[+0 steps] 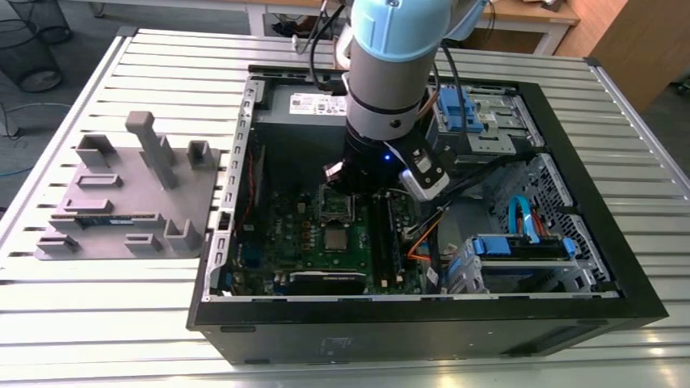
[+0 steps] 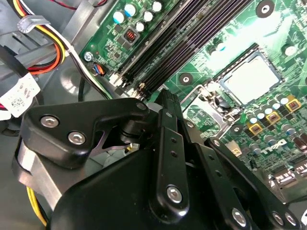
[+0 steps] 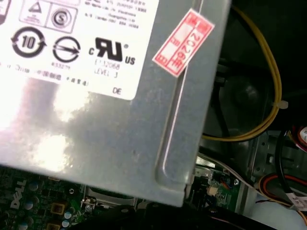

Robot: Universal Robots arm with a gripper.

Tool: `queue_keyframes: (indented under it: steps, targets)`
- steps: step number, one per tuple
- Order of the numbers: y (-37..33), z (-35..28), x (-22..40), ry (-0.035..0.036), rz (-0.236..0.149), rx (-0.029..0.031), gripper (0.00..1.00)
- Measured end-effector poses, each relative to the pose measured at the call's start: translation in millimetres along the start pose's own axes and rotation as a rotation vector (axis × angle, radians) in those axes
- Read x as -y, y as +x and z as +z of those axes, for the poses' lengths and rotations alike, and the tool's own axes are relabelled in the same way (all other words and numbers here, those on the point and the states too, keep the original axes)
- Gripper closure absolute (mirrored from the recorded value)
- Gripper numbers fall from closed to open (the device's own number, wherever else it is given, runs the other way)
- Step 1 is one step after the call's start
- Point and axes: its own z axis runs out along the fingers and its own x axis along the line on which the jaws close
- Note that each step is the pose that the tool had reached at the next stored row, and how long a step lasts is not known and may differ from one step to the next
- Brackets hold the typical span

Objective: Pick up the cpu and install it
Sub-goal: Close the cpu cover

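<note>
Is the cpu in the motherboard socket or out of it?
In. In the second wrist view the cpu lies flat inside the socket frame on the motherboard.

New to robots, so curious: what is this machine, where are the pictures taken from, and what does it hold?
A robot arm reaches into an open computer case on a slatted table. The exterior view looks on from off the arm. The wrist cameras ride on it: the second wrist view shows its gripper above the motherboard, the first wrist view the grey power supply. The cpu, a silver square, lies on the board, not in the gripper. A grey tray sits at the exterior view's left.
</note>
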Motion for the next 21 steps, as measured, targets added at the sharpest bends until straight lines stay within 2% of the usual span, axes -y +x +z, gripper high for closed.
queue_keyframes:
  steps: [4, 7, 11, 18, 21]
  targets:
    - [-3.0, 0.2, -0.8, -0.0003, -0.002, -0.0001, 0.89]
    - [-4.9, 0.4, -0.4, -0.0042, -0.016, -0.0004, 0.89]
    - [-5.0, 0.3, -0.4, -0.0055, -0.04, -0.0022, 0.89]
    - [-5.0, 0.3, -0.4, -0.0054, -0.045, -0.0026, 0.89]
    - [-5.0, 0.3, -0.4, -0.0072, -0.076, -0.0048, 0.89]
